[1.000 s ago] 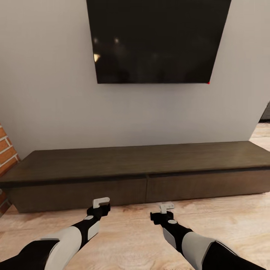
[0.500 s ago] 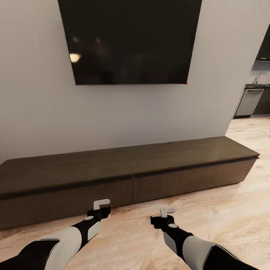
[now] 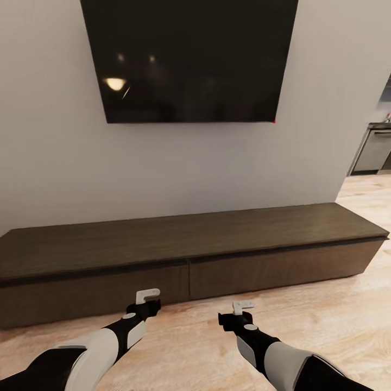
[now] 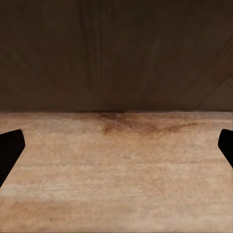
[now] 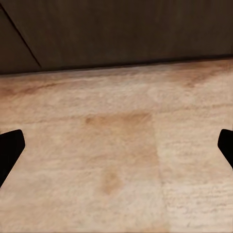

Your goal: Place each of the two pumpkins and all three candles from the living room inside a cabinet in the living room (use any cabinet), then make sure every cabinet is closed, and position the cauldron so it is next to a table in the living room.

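The long, low dark-brown cabinet (image 3: 184, 244) runs along the white wall, its two flat front panels shut and its top bare. My left gripper (image 3: 147, 296) hangs just in front of the left panel, above the wooden floor. My right gripper (image 3: 243, 307) hangs in front of the right panel. Both are open with nothing between the fingers. In the left wrist view the cabinet front (image 4: 116, 53) stands close ahead over the floor. The right wrist view has the cabinet front (image 5: 121, 31) with the seam between the panels. Pumpkins, candles, cauldron and table are out of view.
A large black TV screen (image 3: 190, 60) hangs on the wall above the cabinet. Light wooden floor (image 3: 326, 320) spreads in front and to the right. At the far right an opening leads to a kitchen with a grey appliance (image 3: 374, 149).
The whole picture has shifted: the camera swung right, then slightly back left, so the brick wall at left is gone and the cabinet's right end shows. Both arms hold the same pose.
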{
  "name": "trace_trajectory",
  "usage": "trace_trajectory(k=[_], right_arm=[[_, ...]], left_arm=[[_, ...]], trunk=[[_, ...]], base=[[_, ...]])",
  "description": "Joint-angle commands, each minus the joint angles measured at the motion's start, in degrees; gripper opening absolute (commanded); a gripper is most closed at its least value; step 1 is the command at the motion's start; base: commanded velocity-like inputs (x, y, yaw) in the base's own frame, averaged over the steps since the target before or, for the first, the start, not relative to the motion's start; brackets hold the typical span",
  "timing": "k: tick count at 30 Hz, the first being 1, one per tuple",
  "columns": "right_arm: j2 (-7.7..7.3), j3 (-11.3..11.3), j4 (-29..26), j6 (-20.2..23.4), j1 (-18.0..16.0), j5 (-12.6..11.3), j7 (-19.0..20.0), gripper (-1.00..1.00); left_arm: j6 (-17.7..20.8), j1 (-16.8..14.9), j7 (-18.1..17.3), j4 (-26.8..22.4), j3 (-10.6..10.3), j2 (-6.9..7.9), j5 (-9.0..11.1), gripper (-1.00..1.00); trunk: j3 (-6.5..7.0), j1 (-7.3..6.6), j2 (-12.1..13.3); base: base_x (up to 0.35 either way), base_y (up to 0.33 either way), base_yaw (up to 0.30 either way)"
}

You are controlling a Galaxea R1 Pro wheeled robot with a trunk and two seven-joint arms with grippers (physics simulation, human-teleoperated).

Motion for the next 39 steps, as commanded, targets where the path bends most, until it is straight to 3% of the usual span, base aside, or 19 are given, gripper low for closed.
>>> trace_trajectory(k=[1,27,32,39], right_arm=[[0.02,0.48,0.03,-0.14,-0.02,-0.42,-0.17,1.00],[0.02,0.49,0.13,-0.37,0.05,-0.31,-0.16,1.00],[0.71,1.27,1.48,-0.90,-1.57,0.58,-0.23,1.00],[0.57,1.28,1.91,-0.16,0.01,0.48,-0.28,1.00]], left_arm=[[-0.47,-0.11,-0.04,0.26,0.14,-0.02,0.49,1.00],[-0.40,-0.03,-0.13,0.26,0.14,-0.21,0.54,1.00],[-0.40,-0.77,-0.47,0.58,1.37,-0.65,0.42,1.00],[0.41,-0.48,-0.08,0.01,1.38,0.64,1.00,1.00]], trunk=[[-0.05,-0.01,-0.02],[-0.05,-0.01,-0.02],[-0.05,-0.01,-0.02],[-0.05,-0.01,-0.02]], base=[[0.009,-0.019,0.114],[0.001,-0.022,0.010],[0.000,0.000,0.000],[0.000,0.000,-0.008]])
